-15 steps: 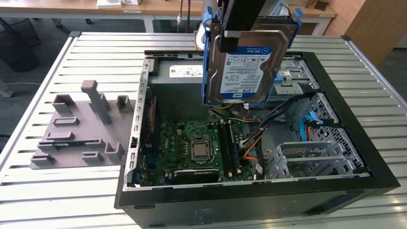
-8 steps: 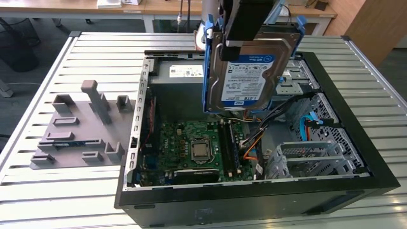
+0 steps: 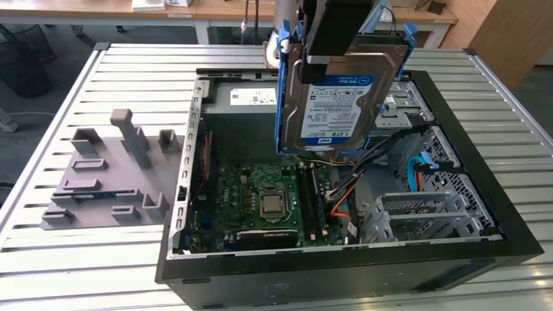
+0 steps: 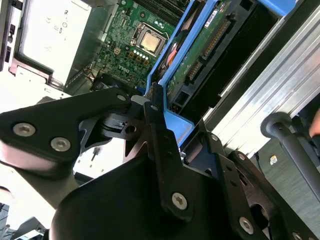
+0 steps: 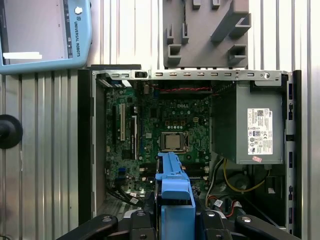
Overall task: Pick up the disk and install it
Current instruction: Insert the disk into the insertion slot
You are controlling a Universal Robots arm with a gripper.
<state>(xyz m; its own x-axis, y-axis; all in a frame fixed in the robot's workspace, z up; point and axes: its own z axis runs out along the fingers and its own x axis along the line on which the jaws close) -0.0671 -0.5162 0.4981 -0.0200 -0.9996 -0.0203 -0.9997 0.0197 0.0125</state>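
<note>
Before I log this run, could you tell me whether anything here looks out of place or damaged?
Nothing looks damaged or spilled. The disk is the one part not seated: the gripper holds it on edge above the open computer case.

1. Disk (image 3: 333, 97): bare silver metal shell, dull sheen; smooth paper label; blue plastic carrier, semi-gloss.
2. Gripper (image 3: 333, 55): matt black links, bright steel screws.
3. Table (image 3: 129, 259): ribbed light metal slats, satin.
4. PC case (image 3: 346, 278): matt black outside, bare perforated sheet metal inside.
5. Fixture (image 3: 103, 181): matt grey plastic.
6. Motherboard (image 3: 259, 194): green board, slight gloss.
7. Desks (image 3: 225, 8) behind: pale wood tops.
</note>
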